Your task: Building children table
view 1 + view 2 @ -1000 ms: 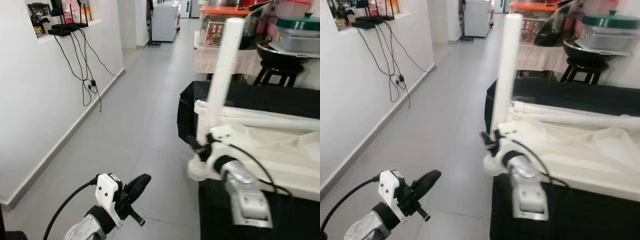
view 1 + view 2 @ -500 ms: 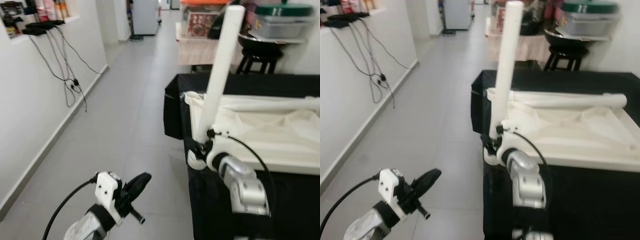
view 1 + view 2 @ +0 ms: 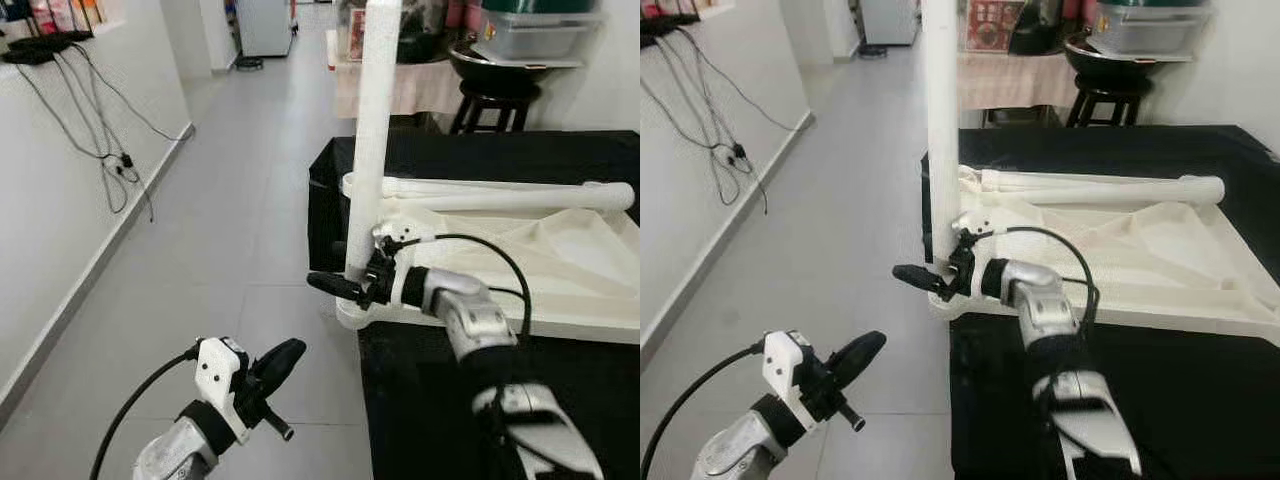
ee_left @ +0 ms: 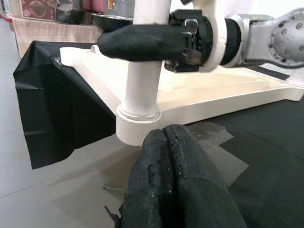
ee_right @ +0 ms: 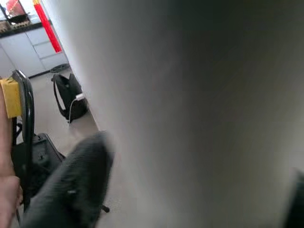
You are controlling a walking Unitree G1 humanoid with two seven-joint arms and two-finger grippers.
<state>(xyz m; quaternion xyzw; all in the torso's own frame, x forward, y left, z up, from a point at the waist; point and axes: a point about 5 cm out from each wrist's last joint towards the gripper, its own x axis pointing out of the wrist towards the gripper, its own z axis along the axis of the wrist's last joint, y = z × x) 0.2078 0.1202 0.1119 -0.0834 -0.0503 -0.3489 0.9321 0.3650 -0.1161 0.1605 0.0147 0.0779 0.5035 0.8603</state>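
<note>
From the head cameras I saw an evenly lit, bright interior with soft, diffuse light and no hard shadows. The grey floor (image 3: 250, 230) carried a mild sheen. The black cloth (image 3: 1200, 400) on the surface read as near-featureless dark, with little detail. The upright white leg (image 3: 372, 130) was close to overexposed at its top. Both eye views were sharp, with slight softness at the far end of the corridor. In the left wrist view, the left tool (image 4: 176, 190) was sharp in the foreground. The right wrist view was strongly defocused: the leg was a grey-white gradient, the right tool's finger (image 5: 71, 190) blurred.
</note>
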